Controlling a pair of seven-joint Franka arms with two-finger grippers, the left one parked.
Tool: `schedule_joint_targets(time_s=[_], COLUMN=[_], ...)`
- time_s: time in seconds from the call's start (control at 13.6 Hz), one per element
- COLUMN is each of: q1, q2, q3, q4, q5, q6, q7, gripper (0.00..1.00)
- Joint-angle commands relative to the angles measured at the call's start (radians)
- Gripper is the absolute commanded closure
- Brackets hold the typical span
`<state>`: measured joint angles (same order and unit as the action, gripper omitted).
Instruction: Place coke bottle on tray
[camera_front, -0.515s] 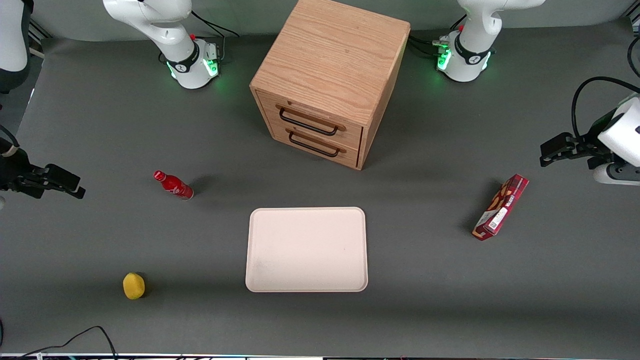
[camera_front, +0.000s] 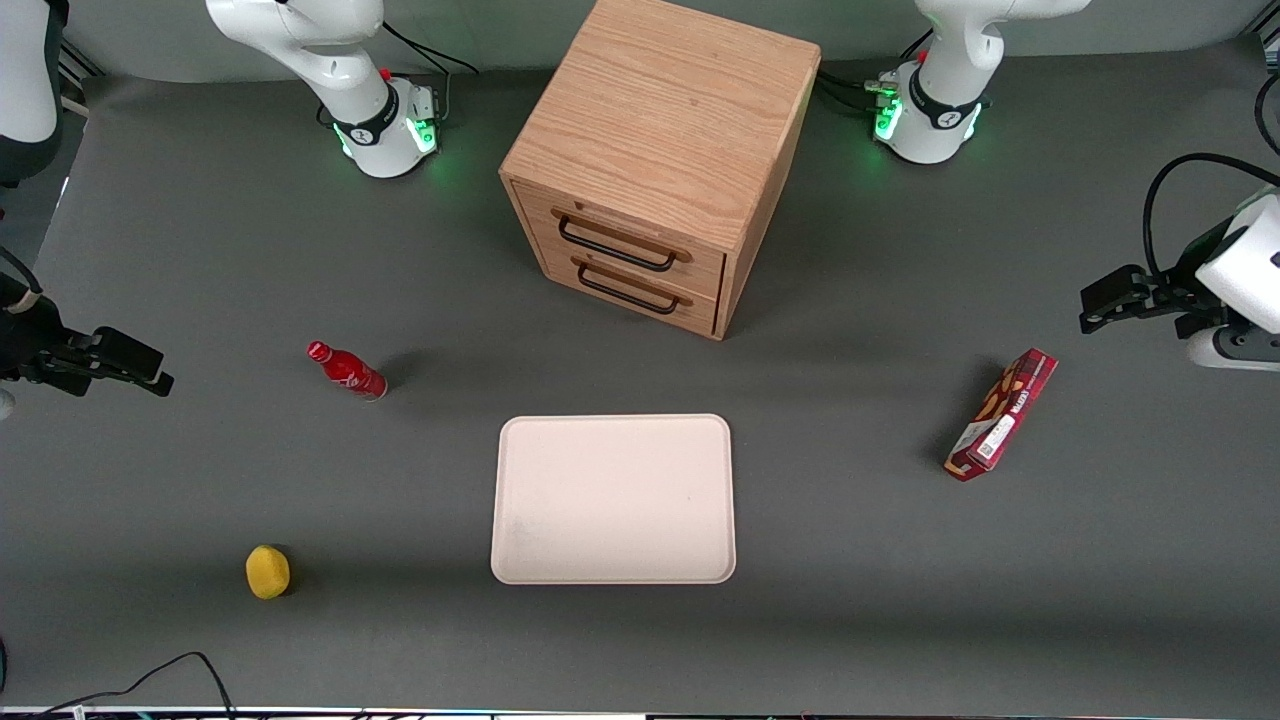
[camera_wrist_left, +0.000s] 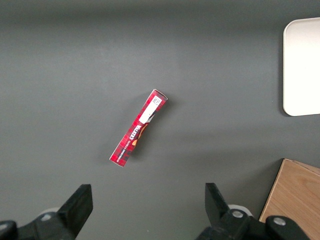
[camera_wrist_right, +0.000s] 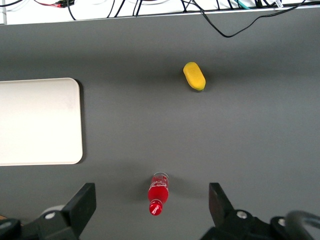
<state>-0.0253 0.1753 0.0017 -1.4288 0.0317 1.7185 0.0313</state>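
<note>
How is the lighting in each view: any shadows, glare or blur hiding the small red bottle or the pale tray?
Front view: even light; small glossy red coke bottle stands sharp, soft shadow cast toward the wooden drawer cabinet; pale pinkish-beige tray unglared.

Right wrist view: open gripper above the bottle, both crisp.

Left wrist view: only the tray's edge shows.

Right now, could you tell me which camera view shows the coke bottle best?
The front view shows it best: the coke bottle stands whole on the table, apart from the tray, with the open gripper off toward the working arm's end. The right wrist view sees it cap-first from above. The left wrist view misses it.
</note>
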Motion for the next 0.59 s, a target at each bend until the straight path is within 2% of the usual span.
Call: schedule_joint_targets(time_s=[0.0,0.51], q1=[0.001,0.001], q2=[-0.005,0.003], q3=[-0.003,-0.003], q4=[-0.004,-0.025], q5=[0.017,0.017], q6=[-0.008,-0.008], q7=[-0.025,-0.027], gripper=[0.0,0.0])
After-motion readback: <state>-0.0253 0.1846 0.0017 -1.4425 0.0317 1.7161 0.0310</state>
